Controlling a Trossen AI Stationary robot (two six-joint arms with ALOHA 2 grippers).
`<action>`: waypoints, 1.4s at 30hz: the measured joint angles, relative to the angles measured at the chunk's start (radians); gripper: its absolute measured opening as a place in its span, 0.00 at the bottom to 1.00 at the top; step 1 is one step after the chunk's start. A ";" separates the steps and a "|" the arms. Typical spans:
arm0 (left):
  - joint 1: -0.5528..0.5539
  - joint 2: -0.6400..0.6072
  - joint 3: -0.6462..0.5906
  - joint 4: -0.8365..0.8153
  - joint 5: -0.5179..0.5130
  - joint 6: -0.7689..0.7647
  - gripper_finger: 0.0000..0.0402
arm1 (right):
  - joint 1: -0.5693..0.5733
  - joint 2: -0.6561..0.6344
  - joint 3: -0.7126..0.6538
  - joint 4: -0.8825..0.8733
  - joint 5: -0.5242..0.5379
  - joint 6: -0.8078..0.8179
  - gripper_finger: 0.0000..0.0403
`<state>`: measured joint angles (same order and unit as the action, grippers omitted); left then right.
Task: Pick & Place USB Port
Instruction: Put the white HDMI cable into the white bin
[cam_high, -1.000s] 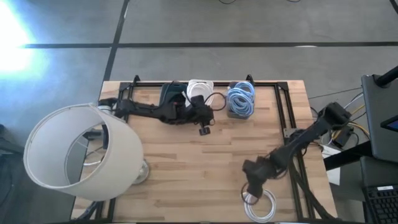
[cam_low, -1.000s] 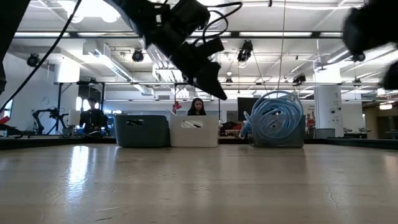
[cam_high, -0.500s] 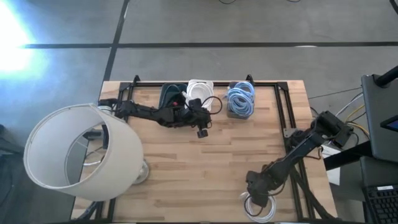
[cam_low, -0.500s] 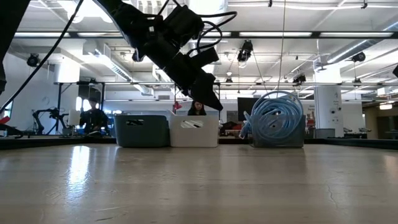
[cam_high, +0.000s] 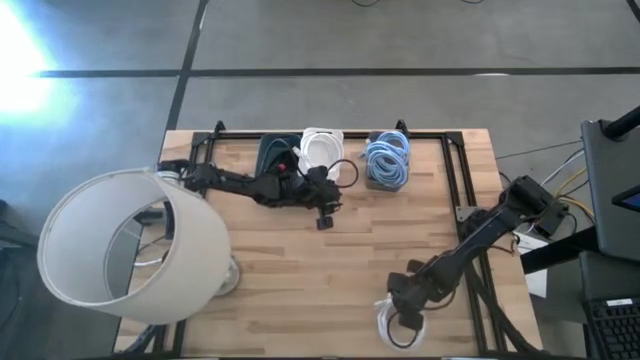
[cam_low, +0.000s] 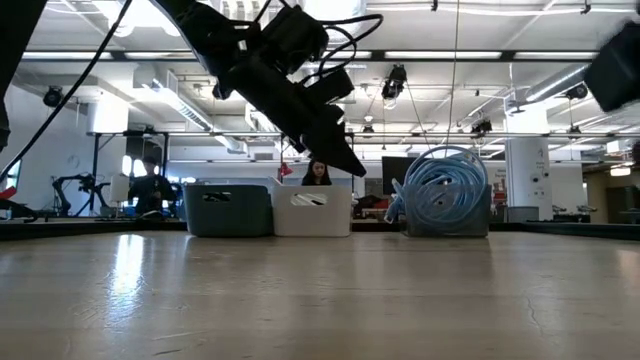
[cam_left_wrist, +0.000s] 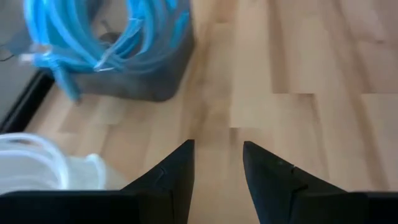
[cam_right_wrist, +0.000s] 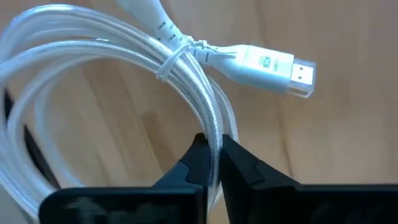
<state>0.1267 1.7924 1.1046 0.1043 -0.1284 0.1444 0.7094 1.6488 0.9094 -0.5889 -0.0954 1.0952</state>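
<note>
Reaching low over the table's front edge, right end effector (cam_right_wrist: 211, 163) pinches the white cable (cam_right_wrist: 186, 81) (left end effector (cam_left_wrist: 217, 171) narrowly open).

Three bins (cam_high: 320, 150) line the table (cam_high: 280, 270) at twelve o'clock; the coiled cable (cam_high: 398, 325) lies at five o'clock, the lamp (cam_high: 125, 245) at eight.

L arm reaches across the far side of the table from its left edge, left gripper (cam_high: 323, 219) hanging above the surface w/ fingers (cam_left_wrist: 168, 177) parted, nothing between them. R arm stretches from the right edge down to the near edge, right gripper (cam_high: 402, 308) low, fingertips (cam_right_wrist: 200, 163) pinched tight on a white cable strand
</note>
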 joint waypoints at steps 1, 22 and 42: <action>-0.005 0.000 0.000 0.001 0.013 0.002 0.35 | -0.010 -0.008 0.007 0.000 0.018 -0.018 0.04; -0.042 -0.395 -0.081 -0.006 -0.011 0.091 0.35 | -0.574 -0.206 0.067 0.248 0.871 -0.950 0.03; -0.015 -0.417 -0.232 -0.008 -0.740 0.145 0.35 | -1.158 0.152 0.248 0.735 0.294 -1.223 0.03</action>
<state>0.1115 1.3750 0.8725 0.0966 -0.8686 0.2891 -0.4491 1.8004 1.1575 0.1462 0.1982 -0.1280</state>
